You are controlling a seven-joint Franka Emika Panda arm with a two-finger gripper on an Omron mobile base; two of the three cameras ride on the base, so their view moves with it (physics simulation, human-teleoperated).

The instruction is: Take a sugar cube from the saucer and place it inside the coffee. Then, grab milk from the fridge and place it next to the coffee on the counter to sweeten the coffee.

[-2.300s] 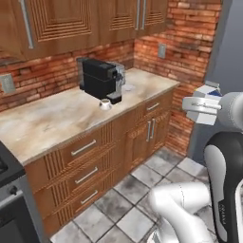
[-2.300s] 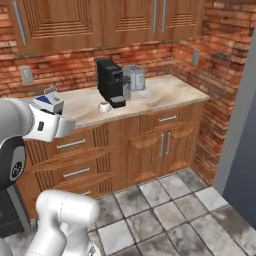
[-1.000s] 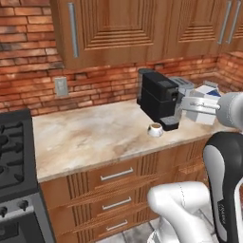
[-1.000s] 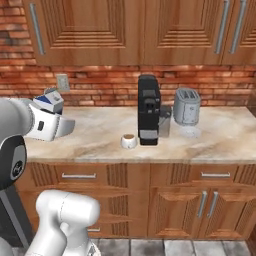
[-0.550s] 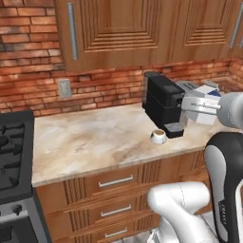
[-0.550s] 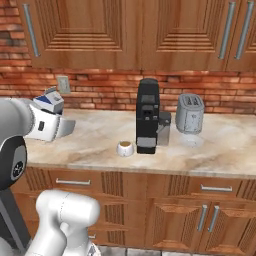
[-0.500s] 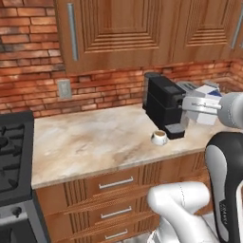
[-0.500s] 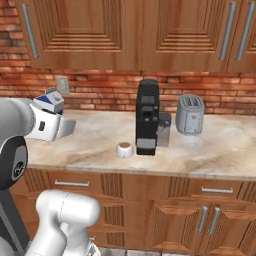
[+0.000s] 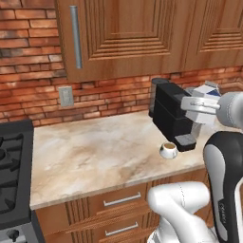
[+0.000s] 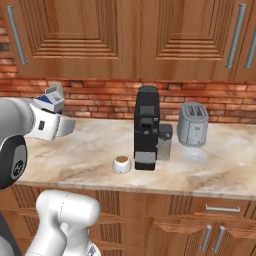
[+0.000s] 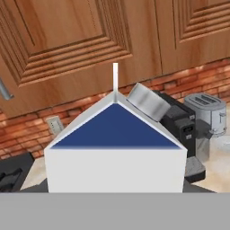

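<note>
1. Presently, we take the black coffee machine (image 10: 147,127) as our landmark; it stands on the counter (image 10: 90,150) against the brick wall (image 9: 42,90).
2. We find the coffee (image 10: 122,163), a small white cup with brown liquid, on the counter just beside the machine's base, at its front corner, apart from it by a narrow gap in the right base view.
3. We note the milk (image 11: 116,143) held up in the air at the gripper (image 9: 201,102), above counter height and to the side of the machine, on the side away from the toaster (image 10: 193,124).
4. In the hand view the carton's gabled top and blue panel sit directly before the camera, covering the finger tips. We see from the base views that the fingers stand closed around the carton, and the carton hangs clear of every surface at the hand.
5. The toaster stands on the counter on the machine's far side from the carton, well apart from the cup.
6. A wall outlet (image 9: 66,96) sits in the brick beyond the machine, towards the stove (image 9: 12,180).
7. Wooden cabinets (image 10: 75,35) hang above the machine.
</note>
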